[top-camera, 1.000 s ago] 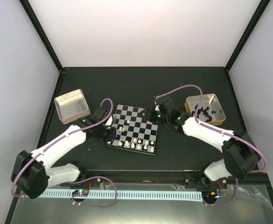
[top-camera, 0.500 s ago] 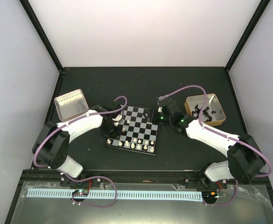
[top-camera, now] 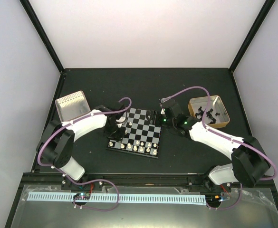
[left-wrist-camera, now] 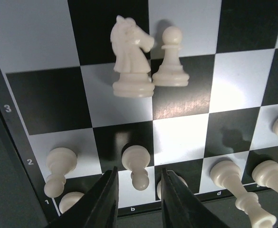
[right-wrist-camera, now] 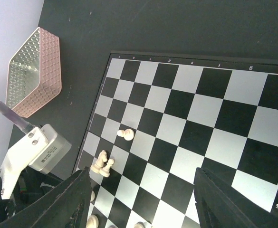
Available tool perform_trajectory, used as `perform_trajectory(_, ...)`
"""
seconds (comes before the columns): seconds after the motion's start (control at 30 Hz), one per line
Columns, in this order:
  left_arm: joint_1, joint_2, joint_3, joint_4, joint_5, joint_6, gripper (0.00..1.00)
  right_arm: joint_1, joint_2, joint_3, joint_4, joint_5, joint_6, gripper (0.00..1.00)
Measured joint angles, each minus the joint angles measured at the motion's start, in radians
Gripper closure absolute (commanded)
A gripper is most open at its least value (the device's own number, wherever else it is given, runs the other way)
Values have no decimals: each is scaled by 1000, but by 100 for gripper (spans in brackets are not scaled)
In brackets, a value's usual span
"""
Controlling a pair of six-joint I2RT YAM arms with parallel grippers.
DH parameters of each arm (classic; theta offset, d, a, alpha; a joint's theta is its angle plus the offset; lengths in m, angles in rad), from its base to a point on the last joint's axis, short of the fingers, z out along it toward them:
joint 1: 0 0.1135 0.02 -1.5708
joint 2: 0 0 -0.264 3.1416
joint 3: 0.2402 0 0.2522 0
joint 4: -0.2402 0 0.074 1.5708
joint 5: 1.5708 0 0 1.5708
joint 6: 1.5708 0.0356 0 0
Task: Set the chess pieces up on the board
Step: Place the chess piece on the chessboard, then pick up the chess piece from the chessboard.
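The board (top-camera: 135, 135) sits mid-worktop, a little toward the near edge, with cream chess pieces (top-camera: 138, 143) ranked along its near side. The left hand (left-wrist-camera: 138, 202) hovers over the board's left part, fingers slightly apart and gripping nothing. One pawn (left-wrist-camera: 135, 165) stands below, just ahead of the gap between them. A knight (left-wrist-camera: 131, 57) stands farther in, touching a second pawn (left-wrist-camera: 169, 59). The right hand (right-wrist-camera: 141, 202) hangs above the board's far-right corner, fingers spread wide, empty.
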Motion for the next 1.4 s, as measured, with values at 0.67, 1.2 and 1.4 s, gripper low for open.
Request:
perform_trajectory(0.67,0,-499,-98,146,-143,-67,54,50,263,236,-149,-29,-238,46)
perform_trajectory(1.2,0,-1170,-303,217,-299,-84,31,168,642,642,-388,112,-368,58)
perform_trajectory(1.4,0,-1263,-327,219,-320,-83,30,177,704,706,-441,138,-391,63)
